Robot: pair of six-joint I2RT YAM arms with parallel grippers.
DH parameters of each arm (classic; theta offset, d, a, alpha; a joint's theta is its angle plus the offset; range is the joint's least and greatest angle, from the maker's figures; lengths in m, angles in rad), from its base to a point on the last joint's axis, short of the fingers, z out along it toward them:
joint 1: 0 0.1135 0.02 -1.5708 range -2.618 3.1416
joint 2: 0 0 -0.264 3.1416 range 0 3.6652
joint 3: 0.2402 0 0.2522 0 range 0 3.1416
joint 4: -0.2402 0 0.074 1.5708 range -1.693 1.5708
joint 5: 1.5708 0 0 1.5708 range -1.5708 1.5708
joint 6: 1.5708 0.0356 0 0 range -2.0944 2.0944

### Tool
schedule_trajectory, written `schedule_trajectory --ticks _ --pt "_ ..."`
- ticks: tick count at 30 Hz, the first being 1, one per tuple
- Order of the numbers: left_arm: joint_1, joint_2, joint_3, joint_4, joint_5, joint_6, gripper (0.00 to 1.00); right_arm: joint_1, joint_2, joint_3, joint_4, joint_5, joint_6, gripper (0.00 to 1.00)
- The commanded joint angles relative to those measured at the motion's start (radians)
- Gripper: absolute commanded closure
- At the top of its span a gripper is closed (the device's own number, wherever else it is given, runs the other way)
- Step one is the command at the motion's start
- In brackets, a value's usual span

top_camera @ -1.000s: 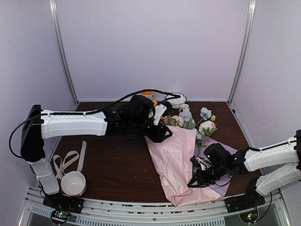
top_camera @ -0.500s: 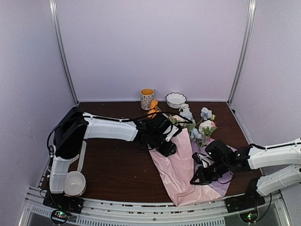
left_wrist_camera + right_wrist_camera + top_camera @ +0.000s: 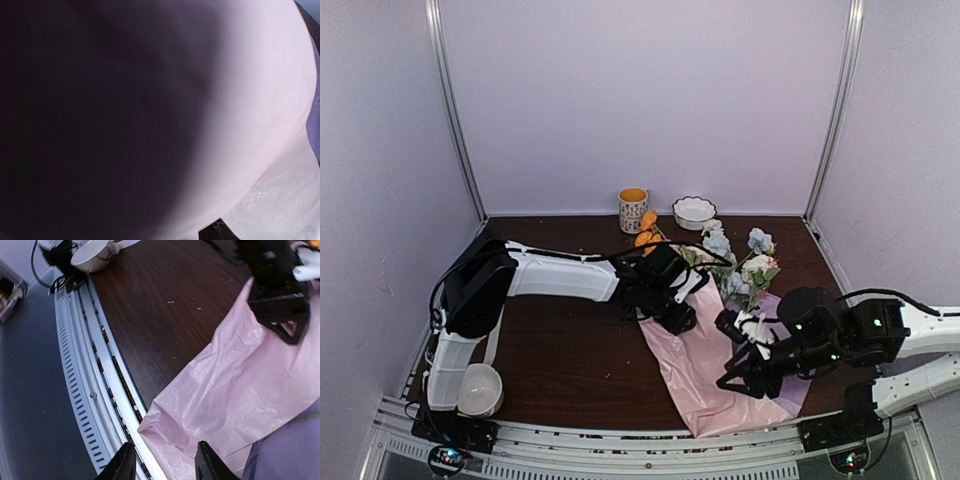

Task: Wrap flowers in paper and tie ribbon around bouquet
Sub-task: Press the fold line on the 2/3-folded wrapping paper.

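Note:
The paper (image 3: 703, 362) lies pink face up on the table, with a lilac part (image 3: 788, 392) at its right. The flowers (image 3: 732, 262) stick out past its far end. My left gripper (image 3: 680, 316) rests on the paper's far left edge. Paper fills the left wrist view (image 3: 260, 100), so its jaws are hidden. My right gripper (image 3: 738, 378) hovers over the paper's near right part. In the right wrist view it (image 3: 165, 466) stands open above the paper's folded near corner (image 3: 165, 422). A strip of the ribbon (image 3: 495, 335) shows beside the left arm.
A white bowl (image 3: 478, 388) sits at the near left by the left arm's base. An orange-rimmed mug (image 3: 633, 210) and a second white bowl (image 3: 694, 212) stand at the back wall. A metal rail (image 3: 85, 390) runs along the table's near edge.
My left arm has come down and set its gripper on the paper's far edge. My right gripper has opened, and its arm has risen and shifted a little.

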Motion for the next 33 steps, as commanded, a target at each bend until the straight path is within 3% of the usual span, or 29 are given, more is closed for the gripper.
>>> schedule_trajectory --ticks 1,3,6,12,25,31,33 --pt "0.008 0.028 0.026 -0.02 0.001 0.026 0.53 0.203 0.055 -0.001 0.061 0.227 -0.397 0.58" --pt "0.009 0.026 0.028 -0.025 -0.001 0.029 0.53 0.293 0.11 -0.001 0.046 0.357 -0.564 0.57" --pt "0.011 0.023 0.028 -0.026 0.0 0.034 0.53 0.339 0.21 0.005 -0.028 0.41 -0.729 0.55" --pt "0.011 0.023 0.033 -0.03 0.0 0.038 0.53 0.341 0.357 -0.015 0.012 0.572 -0.811 0.52" --pt "0.014 0.021 0.036 -0.046 -0.006 0.044 0.53 0.387 0.474 -0.021 0.037 0.452 -0.858 0.51" --pt "0.017 0.019 0.039 -0.057 -0.01 0.048 0.53 0.386 0.517 -0.021 0.096 0.521 -0.865 0.69" --pt "0.018 0.017 0.044 -0.067 -0.016 0.054 0.53 0.386 0.522 -0.029 0.114 0.559 -0.863 0.83"
